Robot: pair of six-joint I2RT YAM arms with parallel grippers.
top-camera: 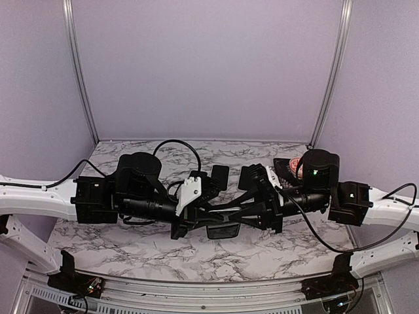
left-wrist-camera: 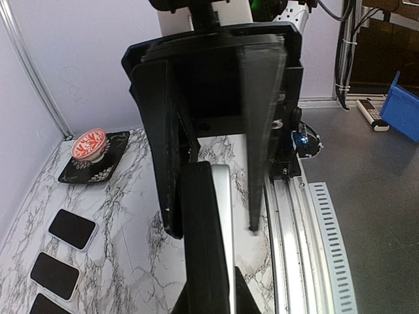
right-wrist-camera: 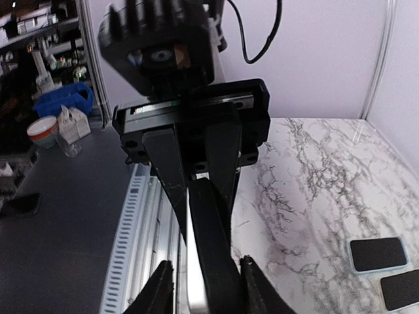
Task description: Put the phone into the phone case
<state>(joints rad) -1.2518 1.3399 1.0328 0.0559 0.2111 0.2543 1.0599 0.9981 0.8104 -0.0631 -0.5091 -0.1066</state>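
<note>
A silver-edged phone [left-wrist-camera: 226,216] lies against a black phone case [left-wrist-camera: 200,248], held edge-on above the table between the two arms; they also show in the top view [top-camera: 222,230]. My left gripper is shut on the phone and case together [right-wrist-camera: 216,268]. My right gripper is closing around the same pair from the other end: one finger is against the case and the other stands apart from the phone. I cannot tell how far the phone sits in the case.
A red-and-white bowl [left-wrist-camera: 88,145] sits on a black patterned dish [left-wrist-camera: 114,163] at the table's back right [top-camera: 294,163]. Several dark phones or cases lie flat on the marble [left-wrist-camera: 72,229] [right-wrist-camera: 376,254] [top-camera: 219,175]. The metal rail [left-wrist-camera: 294,248] runs along the near edge.
</note>
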